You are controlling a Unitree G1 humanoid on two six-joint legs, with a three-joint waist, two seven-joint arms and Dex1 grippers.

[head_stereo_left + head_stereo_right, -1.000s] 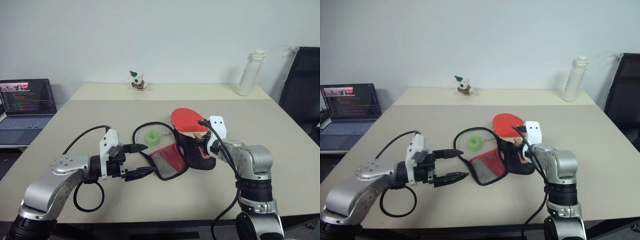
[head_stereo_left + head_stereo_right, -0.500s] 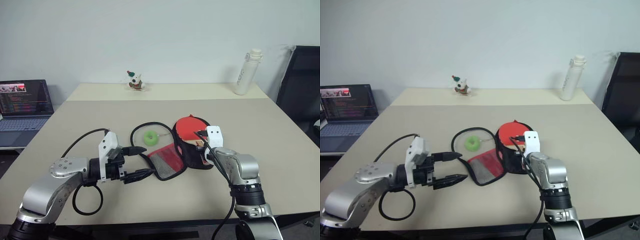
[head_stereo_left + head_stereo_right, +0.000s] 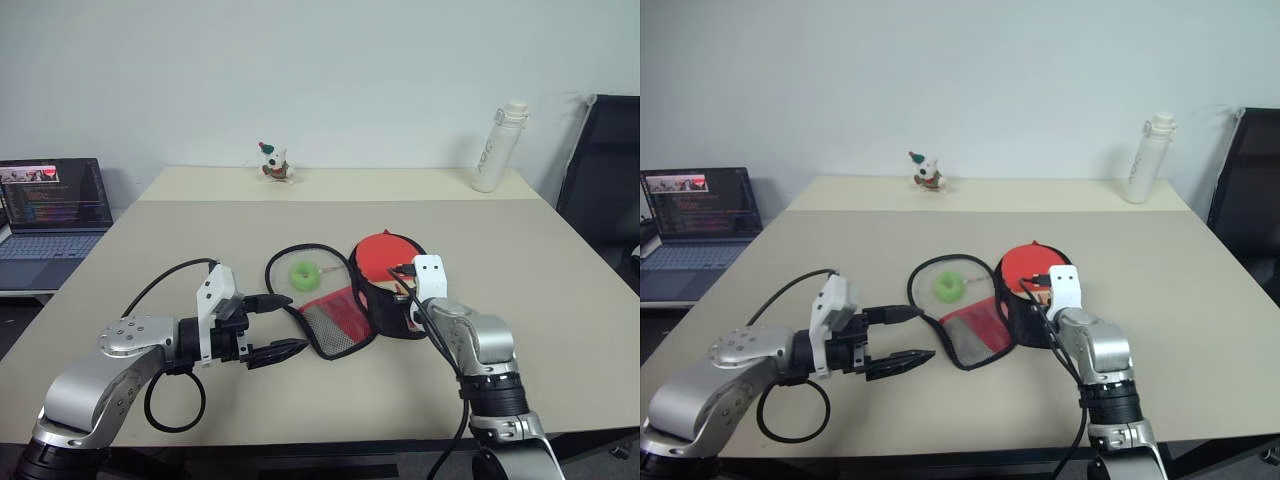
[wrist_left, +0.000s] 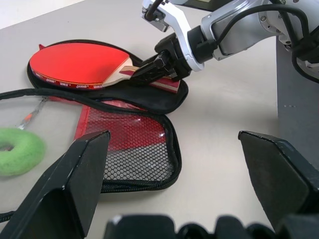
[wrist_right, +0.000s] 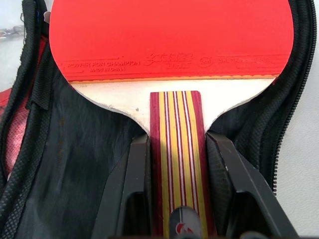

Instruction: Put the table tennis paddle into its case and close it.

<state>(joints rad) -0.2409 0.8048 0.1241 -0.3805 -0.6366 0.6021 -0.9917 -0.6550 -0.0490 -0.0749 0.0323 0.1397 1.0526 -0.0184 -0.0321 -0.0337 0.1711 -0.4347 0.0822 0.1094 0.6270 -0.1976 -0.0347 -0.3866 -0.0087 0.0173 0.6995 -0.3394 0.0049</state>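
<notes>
The right gripper point(image 5: 177, 199) clamps the striped wooden handle of the table tennis paddle point(image 5: 172, 40), smooth red blade pointing away, apparently lying inside the open fabric case point(image 4: 149, 99); the left gripper point(image 3: 902, 335) gapes.

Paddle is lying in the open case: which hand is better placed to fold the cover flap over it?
Left. The left hand is open beside the mesh flap; the right hand grips the paddle handle inside the case.

An office or laboratory room is indicated by a plain white wall point(image 3: 350, 70), a large beige table point(image 3: 200, 230), an open laptop point(image 3: 52, 208) with a lit screen on a side desk, and a black office chair point(image 3: 605, 170). A white water bottle point(image 3: 497, 146) and a small toy figure point(image 3: 272, 162) are seen well beyond the fingers.
</notes>
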